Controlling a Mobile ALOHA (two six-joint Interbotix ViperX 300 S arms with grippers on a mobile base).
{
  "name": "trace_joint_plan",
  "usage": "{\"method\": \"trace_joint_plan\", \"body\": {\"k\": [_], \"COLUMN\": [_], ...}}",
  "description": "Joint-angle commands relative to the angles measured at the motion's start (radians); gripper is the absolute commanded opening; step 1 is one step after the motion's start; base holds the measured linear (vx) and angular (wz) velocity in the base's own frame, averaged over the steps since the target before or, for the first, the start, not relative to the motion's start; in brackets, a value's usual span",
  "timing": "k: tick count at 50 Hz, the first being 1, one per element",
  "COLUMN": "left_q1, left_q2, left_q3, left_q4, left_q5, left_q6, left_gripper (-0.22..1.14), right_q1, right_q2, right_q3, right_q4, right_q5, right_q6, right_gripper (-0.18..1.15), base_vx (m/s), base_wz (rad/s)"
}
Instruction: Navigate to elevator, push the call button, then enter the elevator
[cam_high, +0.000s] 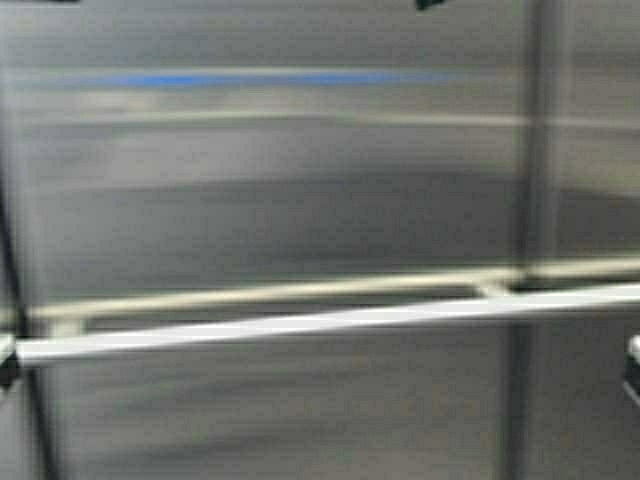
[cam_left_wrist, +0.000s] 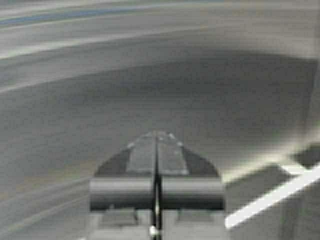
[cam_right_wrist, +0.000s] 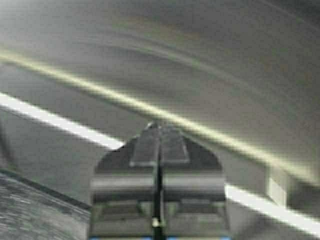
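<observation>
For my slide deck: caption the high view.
Inside the elevator: brushed steel wall close ahead, crossed by a tubular handrail.

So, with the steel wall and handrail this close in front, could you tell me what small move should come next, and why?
Probably ease the base to a stop. The handrail and steel wall of the elevator fill the high view, so the robot looks to be inside already. The left gripper and right gripper are both shut and point at the wall, with nothing to handle.
</observation>
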Motion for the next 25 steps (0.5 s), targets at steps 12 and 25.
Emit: {"method": "trace_joint_plan", "body": {"k": [12, 25], "left_q1": [0.0, 0.0], "left_q2": [0.002, 0.018], "left_q3": [-0.008, -0.023], "left_q4": [-0.003, -0.003], "left_q5": [-0.008, -0.008], "left_q6": [0.0, 0.005], "left_gripper": [0.03, 0.03], "right_q1": [0.008, 0.008], "right_q2": [0.0, -0.005], "right_q3": [-0.009, -0.02], "right_q4": [0.003, 0.014], "right_q5": [-0.009, -0.038], "right_q6": [0.002, 0.002], "right_gripper": [0.06, 0.06], "base_vx": [0.03, 0.03], "base_wz": [0.62, 0.49]}}
